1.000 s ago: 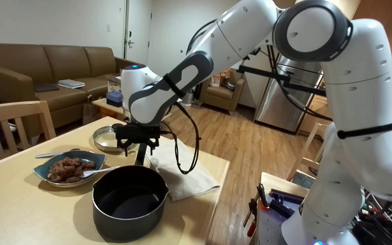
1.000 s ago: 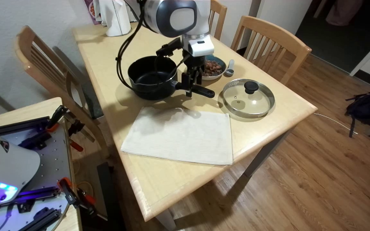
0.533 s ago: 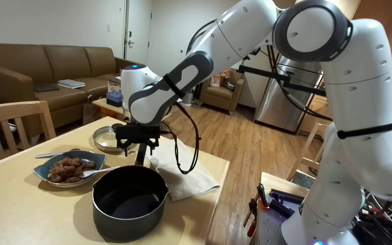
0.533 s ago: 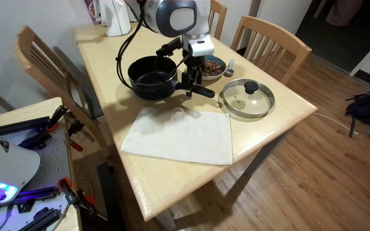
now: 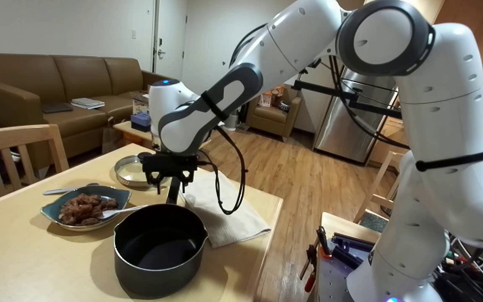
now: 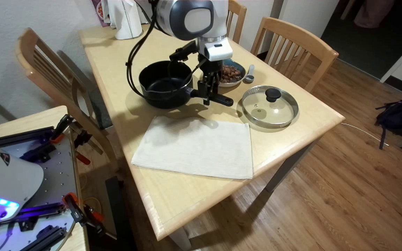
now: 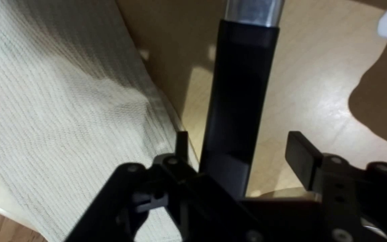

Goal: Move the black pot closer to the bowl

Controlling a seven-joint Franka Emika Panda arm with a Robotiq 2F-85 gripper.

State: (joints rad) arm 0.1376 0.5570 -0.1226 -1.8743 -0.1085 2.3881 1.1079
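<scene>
Narrows the hand (image 7: 239, 148) a touch just now, but leaves it parted around the handle (image 7: 238, 107): slim gap left, wider gap right in the wrist view. Likely means a grip coming before any shift. In an exterior view, left of the hand, food (image 5: 83, 207) and a utensil (image 5: 127, 210) in the bowl (image 5: 119, 196); in front of the hand, on the tabletop (image 5: 15, 251), the pot (image 5: 160, 251) with no contents visible.
</scene>
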